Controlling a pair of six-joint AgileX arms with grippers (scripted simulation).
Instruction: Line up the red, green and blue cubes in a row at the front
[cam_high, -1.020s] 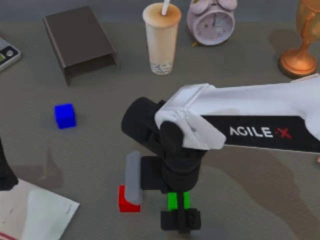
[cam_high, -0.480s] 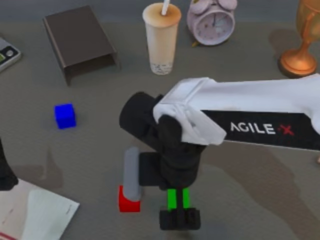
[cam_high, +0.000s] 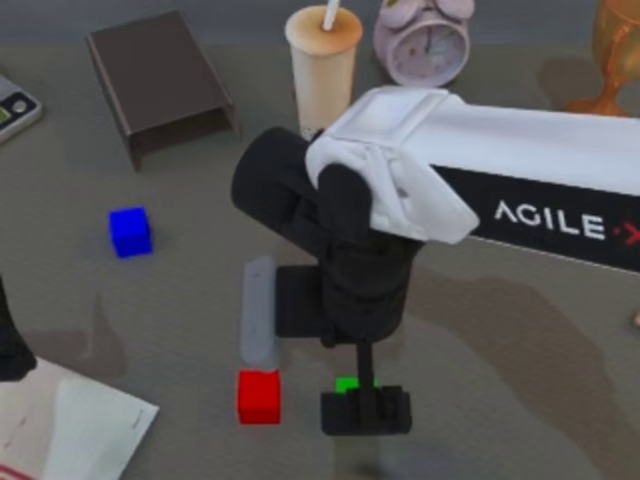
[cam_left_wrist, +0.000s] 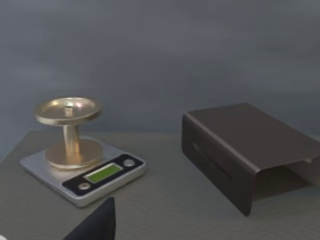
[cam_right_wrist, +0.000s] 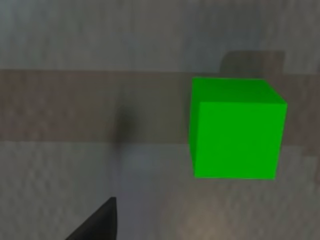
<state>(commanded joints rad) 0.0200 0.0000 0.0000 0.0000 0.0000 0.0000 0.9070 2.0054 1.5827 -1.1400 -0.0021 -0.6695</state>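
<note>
The green cube (cam_right_wrist: 235, 130) rests on the table beside the red cube (cam_high: 259, 396) at the front. In the top view only a sliver of the green cube (cam_high: 348, 384) shows under my right gripper (cam_high: 365, 405). That gripper hangs open above it, not touching; one fingertip (cam_right_wrist: 97, 222) shows in the right wrist view. Alone on the left side, farther back, sits the blue cube (cam_high: 130, 231). My left gripper (cam_high: 8, 345) is parked at the left edge, open, with one fingertip (cam_left_wrist: 97, 225) in its own view.
Along the back stand a brown metal stand (cam_high: 160, 80), a drink cup (cam_high: 322, 70), an alarm clock (cam_high: 420, 40) and a trophy (cam_high: 610, 60). A kitchen scale (cam_left_wrist: 85, 172) is at the far left. White paper (cam_high: 60, 430) lies at the front left.
My right gripper has let go of the green cube and risen, leaving it beside the red cube. The arm has also drawn back a little.
</note>
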